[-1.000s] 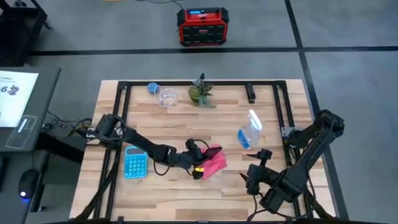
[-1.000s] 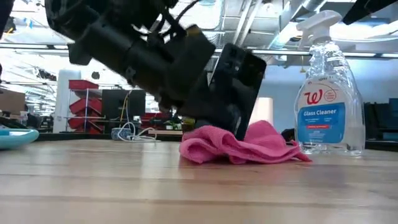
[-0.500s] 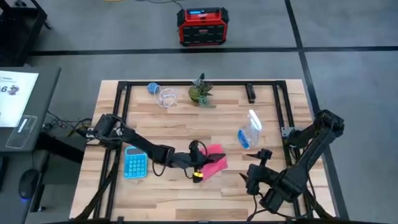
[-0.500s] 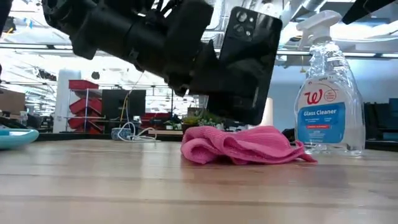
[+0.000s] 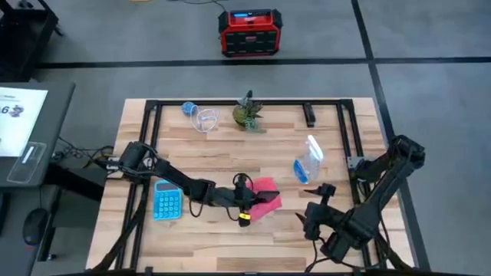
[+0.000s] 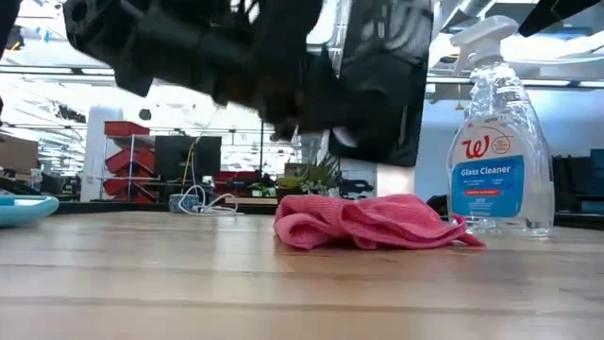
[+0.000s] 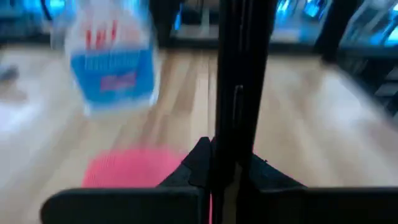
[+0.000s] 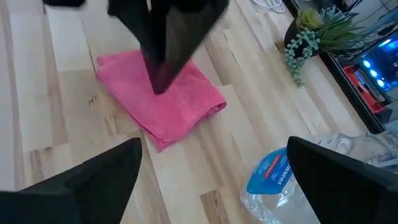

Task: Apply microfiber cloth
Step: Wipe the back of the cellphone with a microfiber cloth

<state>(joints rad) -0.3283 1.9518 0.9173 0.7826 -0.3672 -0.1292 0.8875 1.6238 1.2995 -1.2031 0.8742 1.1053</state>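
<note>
The pink microfiber cloth (image 5: 266, 196) lies crumpled on the wooden table, also seen in the low view (image 6: 374, 222) and the right wrist view (image 8: 166, 106). Just above its left part, my left gripper (image 5: 245, 202) is shut on a black phone (image 6: 382, 85), which hangs over the cloth without touching it. The right wrist view shows the phone (image 8: 166, 37) as a dark blur over the cloth. Near the front right of the table, my right gripper (image 5: 314, 218) stands open and holds nothing. My left gripper pinches the black phone between its two fingers, one on each flat face, at the end nearest the wrist (image 7: 227, 163). The fingers reach in from the table's left, slanting down. The phone stands on edge, reaches on ahead of the fingers and hangs clear of the cloth.
A glass cleaner spray bottle (image 5: 307, 162) lies right of the cloth. A light blue calculator (image 5: 167, 201) sits under the left arm. A small plant (image 5: 247, 113) and a blue round thing with a white cable stand at the far edge. A black frame rims the table.
My left gripper has risen with the black phone. A second ago the phone's lower end touched the cloth; now it hangs clear above it. The cloth has stayed in place.
</note>
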